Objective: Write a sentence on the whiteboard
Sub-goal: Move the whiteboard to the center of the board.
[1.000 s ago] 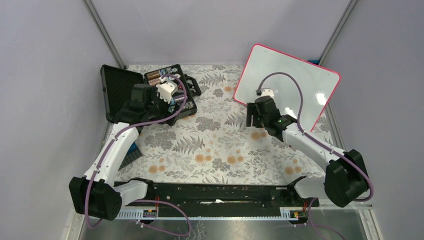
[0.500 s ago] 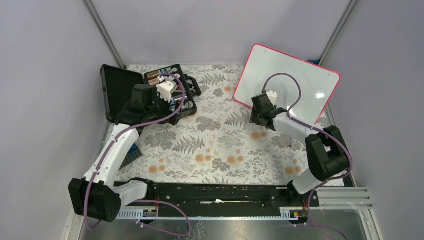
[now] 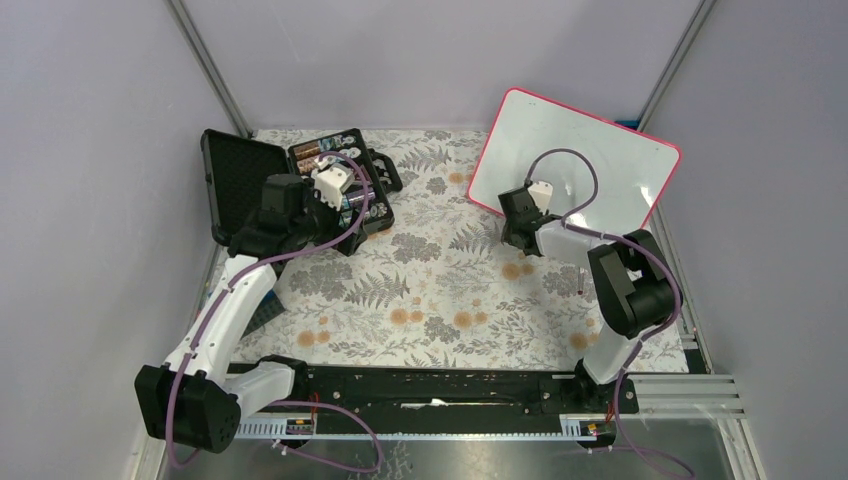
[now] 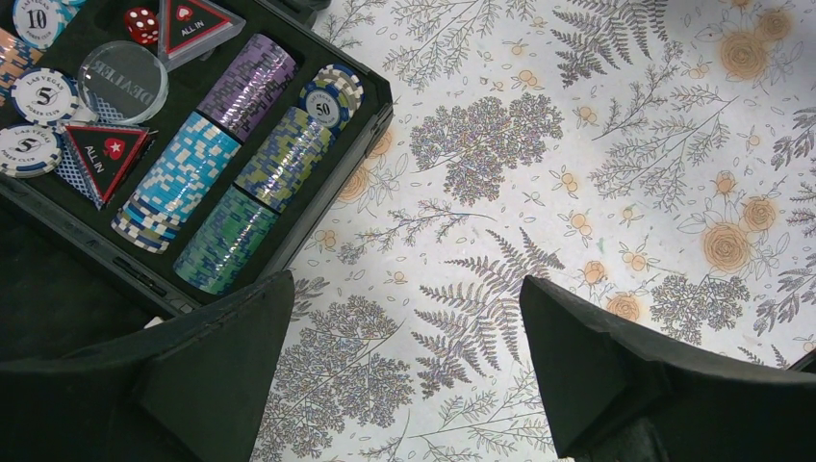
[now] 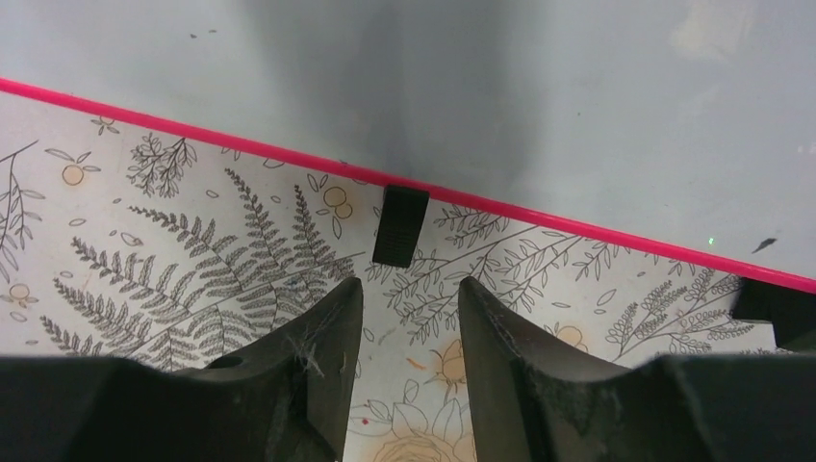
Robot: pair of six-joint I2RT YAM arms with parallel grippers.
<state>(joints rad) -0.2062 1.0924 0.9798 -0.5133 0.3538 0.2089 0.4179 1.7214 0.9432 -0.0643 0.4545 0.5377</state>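
We count one flat white rectangular whiteboard with a pink-red rim, two small black clips on its lower edge, and one open black plastic case of poker chips. The whiteboard stands tilted at the far right, with its long axis left to right and its face towards the near left. The right gripper points at one clip, jaws narrowly apart and empty. The left gripper is spread wide and empty beside the case.

Cut off and covered
Whiteboard runs past the wrist frame; its second clip is cropped at the edge. Overhead, the right arm covers its lower rim.
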